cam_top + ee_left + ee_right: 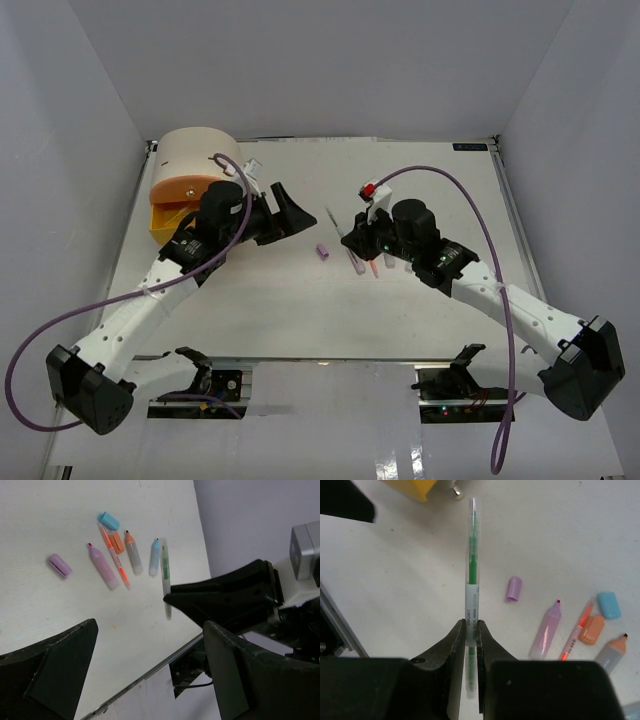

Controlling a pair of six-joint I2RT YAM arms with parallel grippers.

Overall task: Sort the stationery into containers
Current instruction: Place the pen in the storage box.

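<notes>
My right gripper (471, 630) is shut on a green highlighter (471, 575) with a clear barrel, which points away from the fingers toward the yellow drawer (415, 487). In the top view the right gripper (350, 235) holds the highlighter (334, 220) mid-table. More stationery lies beside it: a purple cap (514, 588), a purple highlighter (546, 630), a thin orange pen (575, 632), a blue cap (609, 605) and an orange cap (592, 629). My left gripper (285, 215) is open and empty, right of the beige cabinet (200, 150). Its wide fingers (55, 675) frame bare table.
The cabinet's peach-orange drawer front (185, 185) sits above the pulled-out yellow drawer (165, 220), whose round knob (455, 493) shows in the right wrist view. A grey marker with an orange tip (133, 554) and a short blue piece (155, 556) lie by the pens. The table's metal edge (150, 672) runs close by.
</notes>
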